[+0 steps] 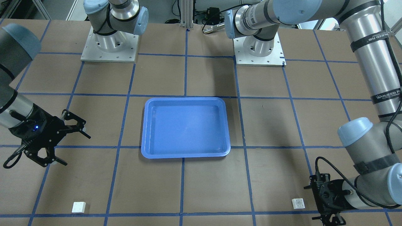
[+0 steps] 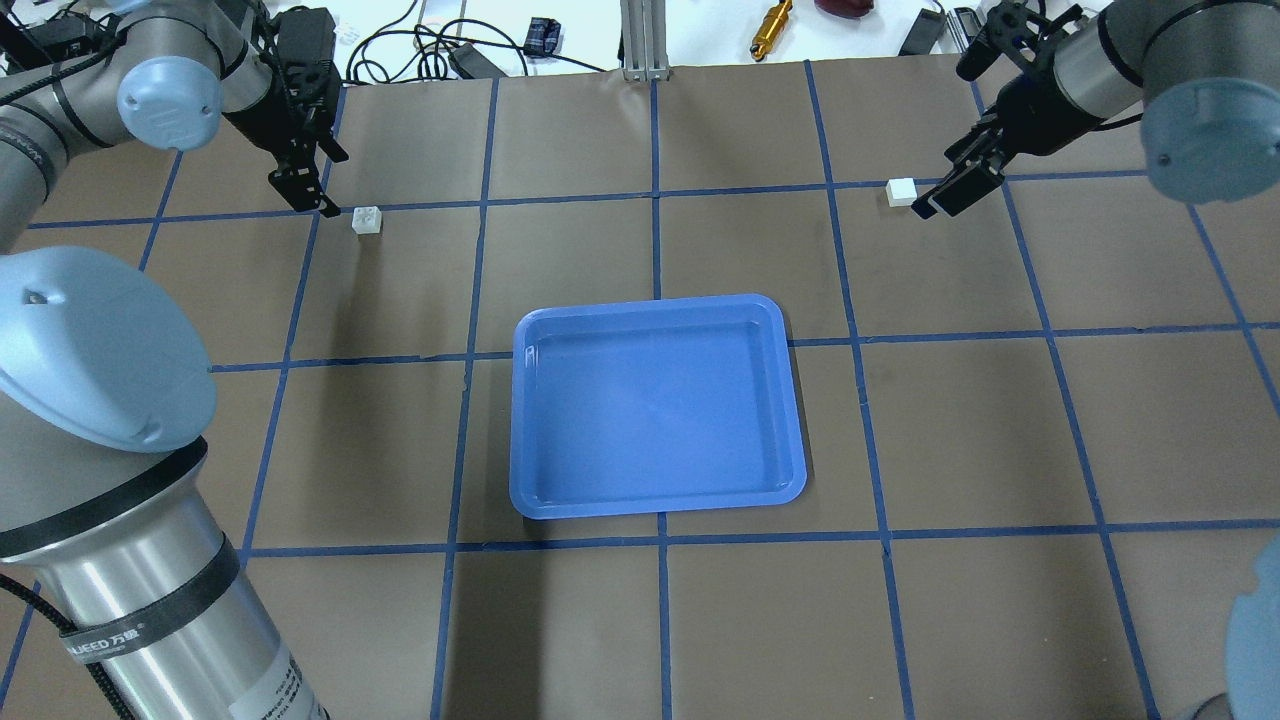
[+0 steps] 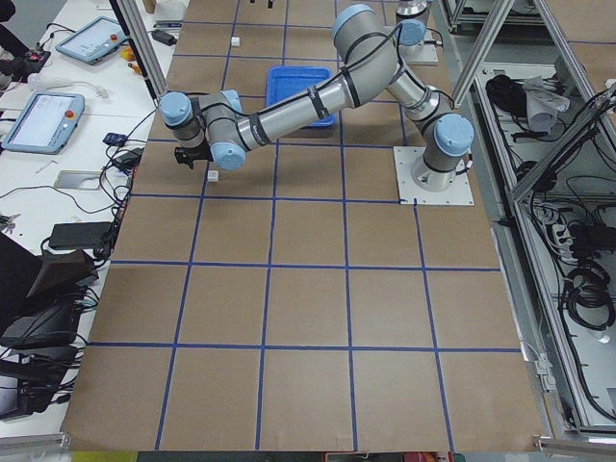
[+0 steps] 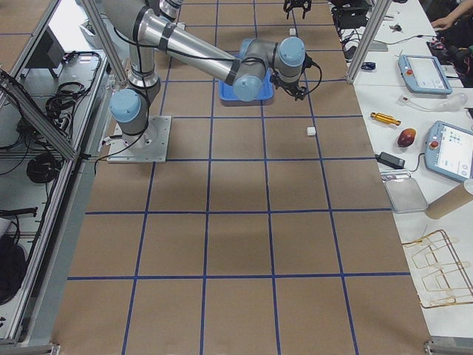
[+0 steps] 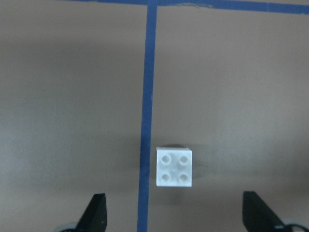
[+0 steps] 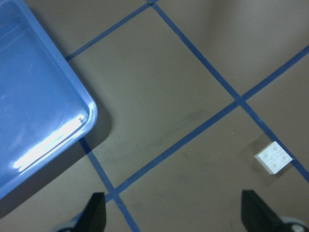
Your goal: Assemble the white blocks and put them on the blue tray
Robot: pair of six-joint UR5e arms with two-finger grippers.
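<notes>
Two white blocks, one block (image 2: 367,219) and a second block (image 2: 901,191); one blue tray (image 2: 655,420); two arms, a left arm (image 2: 100,560) and a right arm (image 2: 1200,120); two base plates, one plate (image 1: 110,51) per arm, the other plate (image 1: 259,53); two grippers, the left gripper (image 5: 176,212) and the right gripper (image 6: 175,212), two fingers each; two tablets, one tablet (image 4: 425,72) and another tablet (image 4: 454,151); one brass cylinder (image 4: 384,118).

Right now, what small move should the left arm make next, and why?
Probably lower the left gripper straight down: it is open, and the white block lies on the table, centred between its fingertips in the wrist view.
</notes>
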